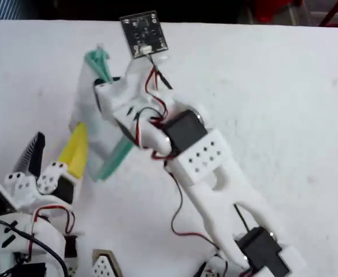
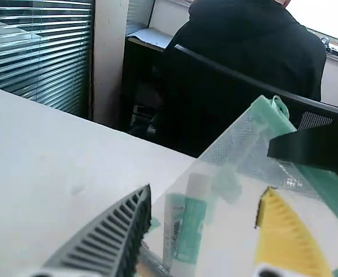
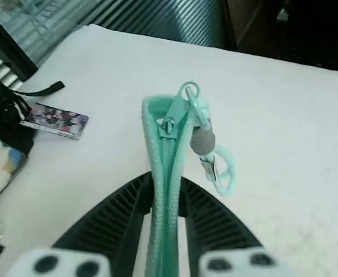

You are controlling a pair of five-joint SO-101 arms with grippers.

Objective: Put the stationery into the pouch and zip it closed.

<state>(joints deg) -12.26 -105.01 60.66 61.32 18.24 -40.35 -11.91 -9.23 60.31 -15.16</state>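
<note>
Broadly, the white table (image 1: 284,86) carries everything, and the right arm (image 1: 215,167) stretches across it from the near side to end over the pouch (image 1: 96,135). The pouch is a translucent mesh sleeve with teal edging. Its long axis runs from the left arm's end of the table toward the far edge, and its zipper edge is turned up toward the right arm.

The left gripper (image 1: 62,130) sits at the near end of the pouch with its jaws apart and nothing between them that it grips. Its black finger is out over bare table and its yellow one overlaps the pouch's side, though I cannot tell whether they touch. The right gripper (image 3: 166,179) is clamped on the teal zipper edge farther along, one black jaw on either side.

Through the mesh, a white-and-teal tube (image 2: 183,228) of stationery lies inside, roughly along the pouch's length. Smallest of all, the zipper slider (image 3: 173,121) sits at the pouch's far tip, just beyond the right gripper's fingertips, with its pull ring (image 3: 221,167) hanging to one side.

The teeth between the jaws look meshed and the slider seems to be at the end of its track, so the closing step appears done or nearly so. Any travel left lies along the long axis, away from both grippers — and the right arm is the nearer to the slider. Whether the track behind the jaws is fully shut, I cannot tell.
</note>
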